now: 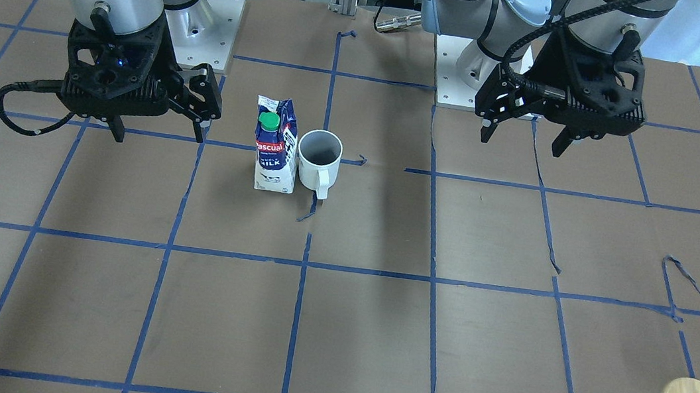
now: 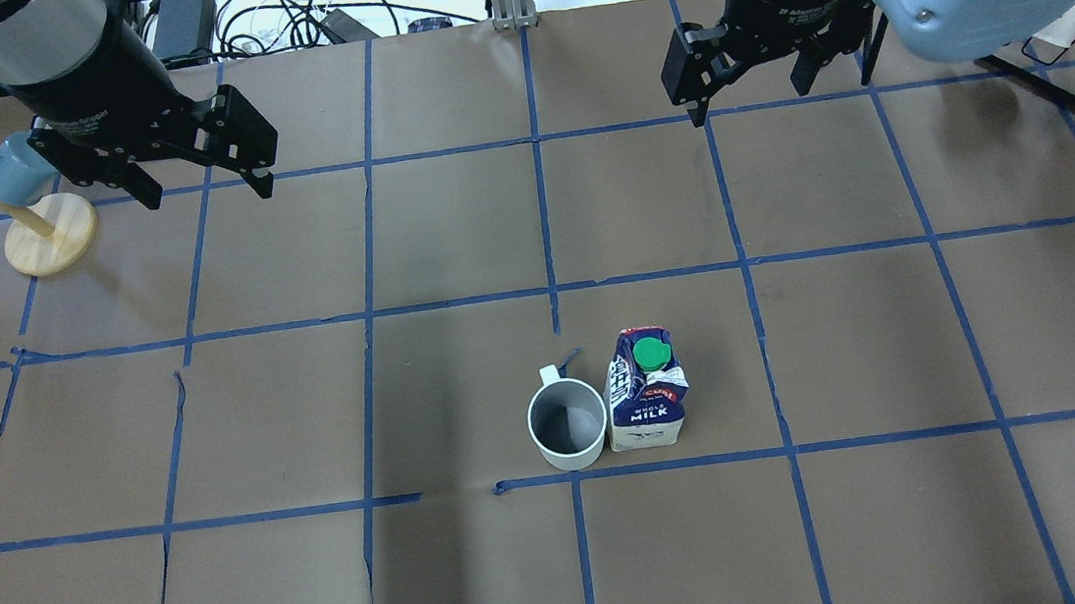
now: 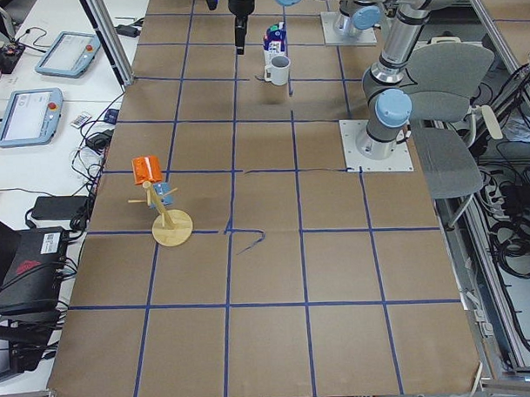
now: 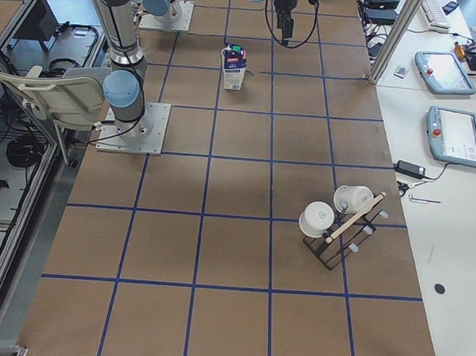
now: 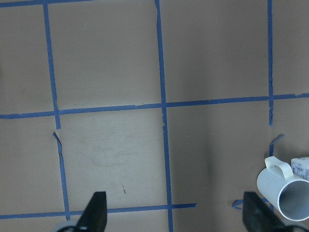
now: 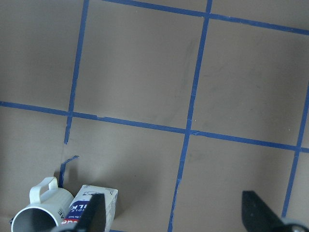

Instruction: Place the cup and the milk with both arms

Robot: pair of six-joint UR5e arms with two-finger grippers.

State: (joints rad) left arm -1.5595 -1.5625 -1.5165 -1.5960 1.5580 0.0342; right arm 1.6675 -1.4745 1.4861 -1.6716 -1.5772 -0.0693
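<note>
The cream-white cup stands upright on the brown-paper table, its handle pointing away from the robot. The blue and white milk carton with a green cap stands upright right beside it, on the robot's right. Both also show in the front view: the cup and the milk. My left gripper is open and empty, hovering over the far left of the table. My right gripper is open and empty, hovering over the far right. The left wrist view shows the cup at its lower right; the right wrist view shows the cup and milk at its lower left.
A wooden mug tree with a blue mug stands at the far left, close to the table edge opposite me. A black rack with white cups stands at the far right. Blue tape lines form a grid on the table.
</note>
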